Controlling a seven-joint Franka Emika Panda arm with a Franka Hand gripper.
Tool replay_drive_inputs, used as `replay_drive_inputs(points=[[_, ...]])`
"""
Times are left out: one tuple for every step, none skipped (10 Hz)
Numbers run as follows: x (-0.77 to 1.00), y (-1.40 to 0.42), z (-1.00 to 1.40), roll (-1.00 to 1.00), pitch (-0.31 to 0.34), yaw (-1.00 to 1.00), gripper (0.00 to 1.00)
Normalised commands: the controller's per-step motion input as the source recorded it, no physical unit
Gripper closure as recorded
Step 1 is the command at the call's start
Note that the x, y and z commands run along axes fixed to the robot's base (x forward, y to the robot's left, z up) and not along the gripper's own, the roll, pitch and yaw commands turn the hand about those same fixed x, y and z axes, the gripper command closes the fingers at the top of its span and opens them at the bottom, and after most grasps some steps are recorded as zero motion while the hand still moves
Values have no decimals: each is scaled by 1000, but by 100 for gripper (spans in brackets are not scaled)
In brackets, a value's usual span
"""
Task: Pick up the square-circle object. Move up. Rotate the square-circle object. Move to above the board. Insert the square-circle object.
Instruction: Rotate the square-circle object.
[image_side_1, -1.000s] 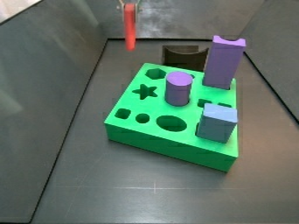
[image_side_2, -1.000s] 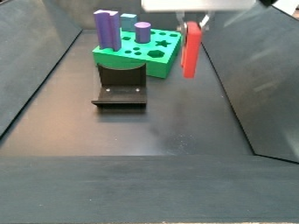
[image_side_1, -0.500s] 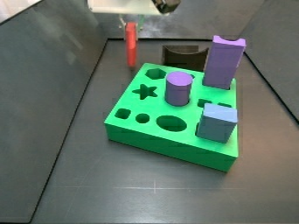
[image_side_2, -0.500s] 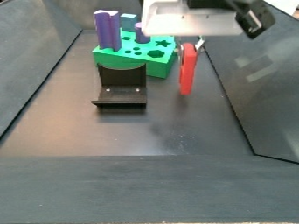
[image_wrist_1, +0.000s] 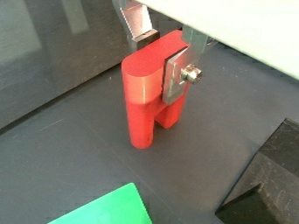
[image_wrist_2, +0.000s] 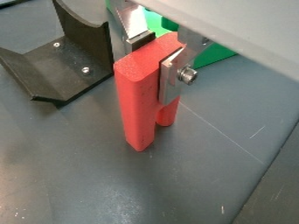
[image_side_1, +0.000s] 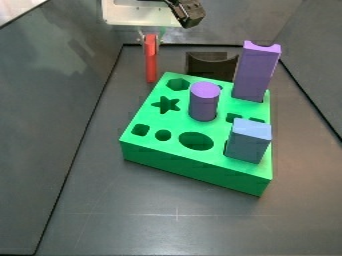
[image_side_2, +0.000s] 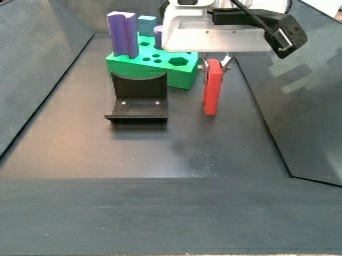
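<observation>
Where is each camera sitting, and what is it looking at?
Wrist view: on the arm, looking down at the hand gripping the slim red block; silver fingers show.
Wrist view: also on the arm; the same red block and the dark L-shaped fixture.
Side view: high, looking over the bright green board at the hand.
Side view: low on the far side; the hand and red block show beside the board.
All four share the red block.

No writing, label, brand, number or sign can be read anywhere here: the claw (image_wrist_2: 156, 54), closed on the upright red square-circle object (image_wrist_2: 142, 101) just beside the green board (image_side_2: 160, 68) at about its 3 o'clock in a side view, carries no lettering, and neither do those two pieces or the black fixture (image_side_2: 138, 103)
</observation>
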Motion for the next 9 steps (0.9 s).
replay_drive_inputs(points=[[0,0,0,-30,-60,-24,0],[0,0,1000,-31,-59,-23,0],[-17,1,1000,-30,-43,-23,0],[-41,7,939,-22,-9,-24,0],[-31,13,798,-9,11,-26,0],[-20,17,579,11,34,-29,0],[-18,17,406,26,42,-28,0],[-11,16,176,42,49,-23,0],[0,83,0,8,8,-1000,0]])
